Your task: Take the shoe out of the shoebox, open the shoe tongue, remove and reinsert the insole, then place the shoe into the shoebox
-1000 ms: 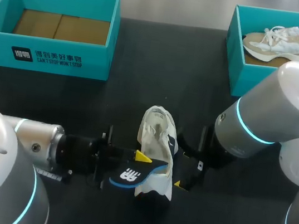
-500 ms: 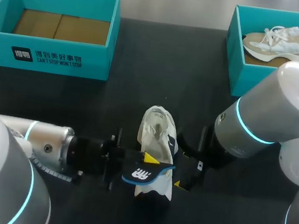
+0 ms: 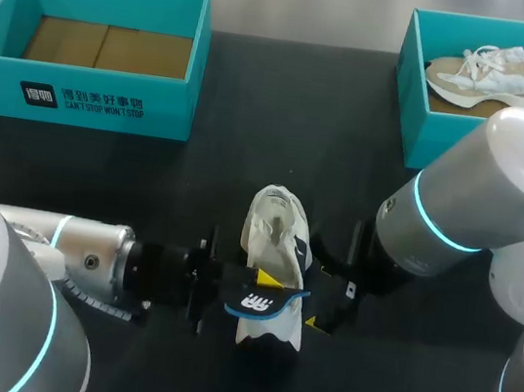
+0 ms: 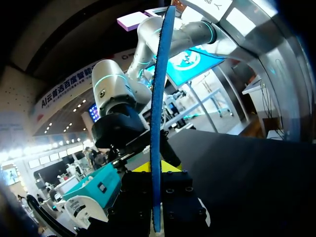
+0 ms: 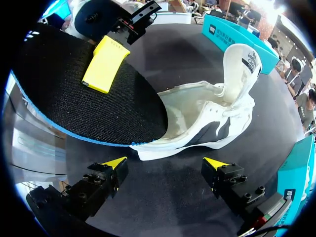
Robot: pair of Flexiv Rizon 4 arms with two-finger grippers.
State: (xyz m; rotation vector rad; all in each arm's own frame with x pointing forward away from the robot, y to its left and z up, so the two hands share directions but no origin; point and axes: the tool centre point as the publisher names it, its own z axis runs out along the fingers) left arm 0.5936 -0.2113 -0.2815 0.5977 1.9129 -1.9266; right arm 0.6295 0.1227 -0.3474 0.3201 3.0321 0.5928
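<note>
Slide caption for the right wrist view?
Left gripper holds the insole, its end at the shoe; right gripper open, shoe ahead of it.

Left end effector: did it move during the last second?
Yes. The left end effector, holding the insole, slid right, closer to the shoe, which stayed put.

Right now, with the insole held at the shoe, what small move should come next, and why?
Probably slide the insole tip-first down into the shoe. The left gripper is shut on the insole, whose front overlaps the shoe's opening while most of it lies outside. The right gripper is open beside the shoe, not touching it.
</note>
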